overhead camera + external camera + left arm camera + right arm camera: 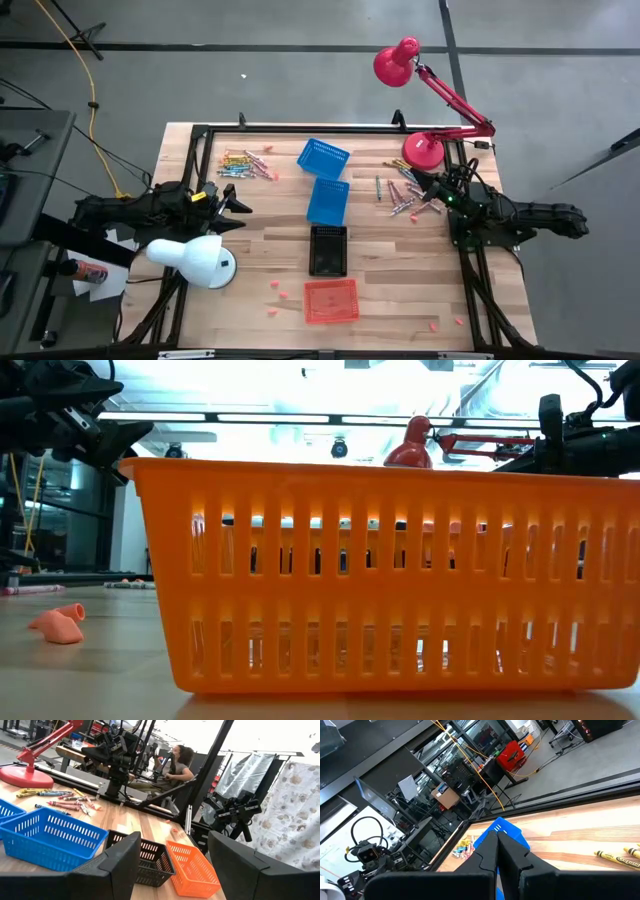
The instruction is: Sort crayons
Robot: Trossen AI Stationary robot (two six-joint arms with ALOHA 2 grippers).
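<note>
The crayons lie on the table in two loose heaps. One heap (245, 165) is at the far left. The other heap (405, 195) is at the far right, and the left wrist view shows it too (65, 800). My left gripper (240, 205) hovers open over the table's left side, nearer than the left heap, with nothing between its fingers (172, 865). My right gripper (418, 183) hovers shut beside the right heap, its fingertips (497, 845) closed together and empty.
A row of baskets runs down the table's middle: two blue (323, 157) (328, 200), a black one (328, 250) and an orange one (330, 300). A white lamp (195, 260) stands near left, a red lamp (422, 150) far right. Pink bits (275, 290) lie near the front. A person (175, 765) sits beyond the table.
</note>
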